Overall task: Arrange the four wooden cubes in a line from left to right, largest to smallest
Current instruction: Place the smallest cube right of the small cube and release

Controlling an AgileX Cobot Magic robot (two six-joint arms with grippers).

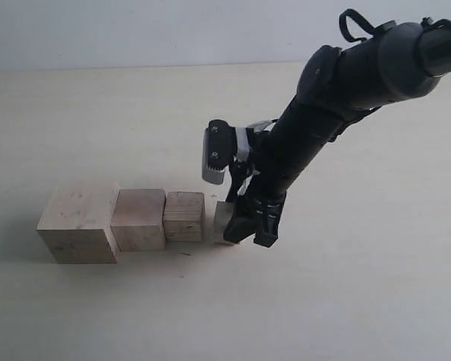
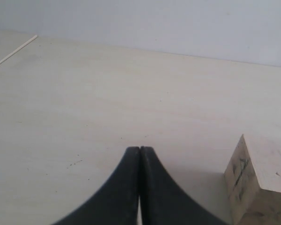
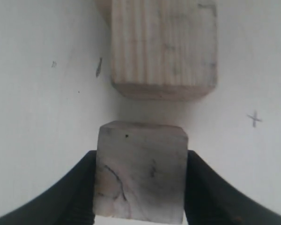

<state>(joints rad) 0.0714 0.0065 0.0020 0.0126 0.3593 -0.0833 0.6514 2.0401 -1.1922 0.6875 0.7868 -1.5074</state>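
Note:
A row of wooden cubes runs across the table in the exterior view: the big cube [image 1: 77, 223] at the left, the medium cube [image 1: 138, 219] against it, then the smaller cube with darker grain lines [image 1: 184, 216] [image 3: 163, 47]. The tiny cube [image 1: 223, 223] [image 3: 140, 180] sits just right of that one, a small gap between them, down at table level. My right gripper [image 1: 239, 226] [image 3: 140, 187] is shut on the tiny cube, one finger on each side. My left gripper [image 2: 140, 152] is shut and empty, well above the table, with the big cube [image 2: 260, 185] at the lower right edge of its view.
The pale tabletop [image 1: 346, 286] stretches all around the row. A small pencil cross [image 3: 255, 119] marks the table near the tiny cube. The right arm [image 1: 346, 98] reaches in from the upper right. A table edge line [image 2: 14, 52] shows in the left wrist view.

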